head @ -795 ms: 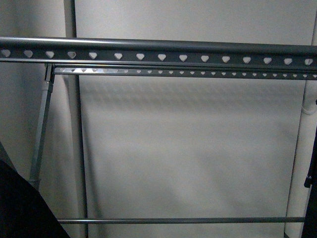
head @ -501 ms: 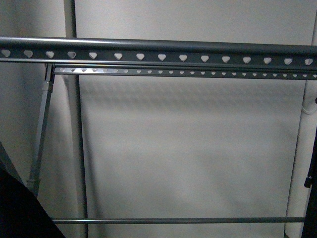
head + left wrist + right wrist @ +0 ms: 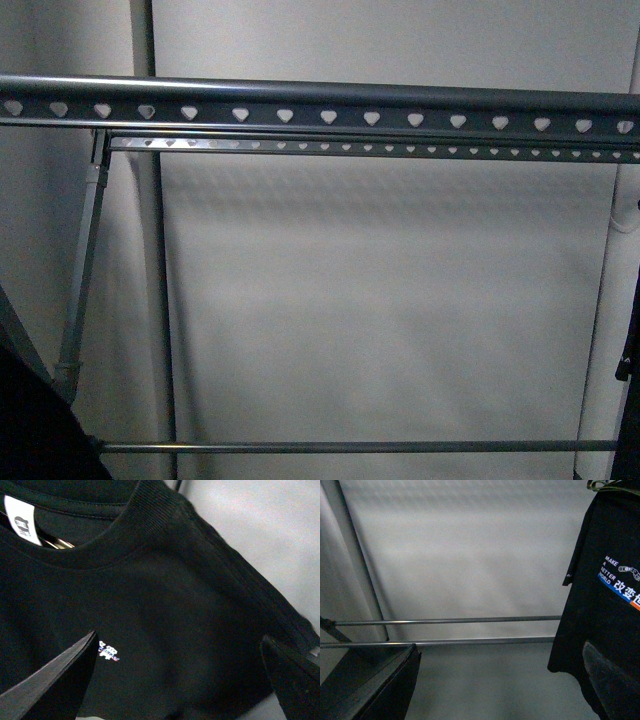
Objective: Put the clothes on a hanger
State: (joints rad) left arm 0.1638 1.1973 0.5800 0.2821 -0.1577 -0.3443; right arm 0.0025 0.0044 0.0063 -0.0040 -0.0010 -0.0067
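The grey metal hanger fills the front view, its top rail pierced by heart-shaped holes, a second rail behind it, thin legs and a low crossbar. A black T-shirt with a round neck, a white label and a small white print fills the left wrist view. My left gripper is open right in front of its chest, the fabric between the spread fingers. Dark cloth shows at the front view's lower left. My right gripper is open and empty, facing the hanger's low bars.
Another black T-shirt with white, blue and orange print hangs beside my right gripper, touching one finger's side of the view. A dark edge shows at the front view's right. A pale wall lies behind the rack.
The dark cloth at the front view's lower left has sunk lower and takes up less of the picture. The rack stays in place.
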